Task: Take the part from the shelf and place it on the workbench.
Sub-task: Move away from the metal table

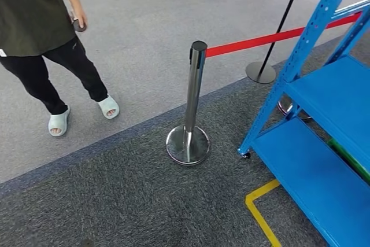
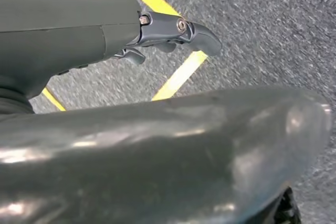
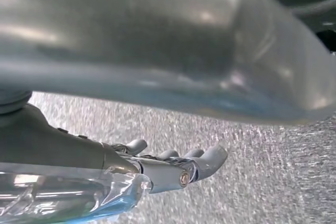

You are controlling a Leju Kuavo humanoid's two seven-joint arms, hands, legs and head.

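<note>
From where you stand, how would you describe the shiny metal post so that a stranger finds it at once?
Start at the blue shelf on the right. Just left of its front corner, on the dark carpet, stands the metal post with a round base. Unlike the thin black post farther back, it is thick and shiny, with a red belt leaving its black cap.

Blue shelf at right, tiers open. Chrome stanchion and red belt bar the front; person stands left.
</note>
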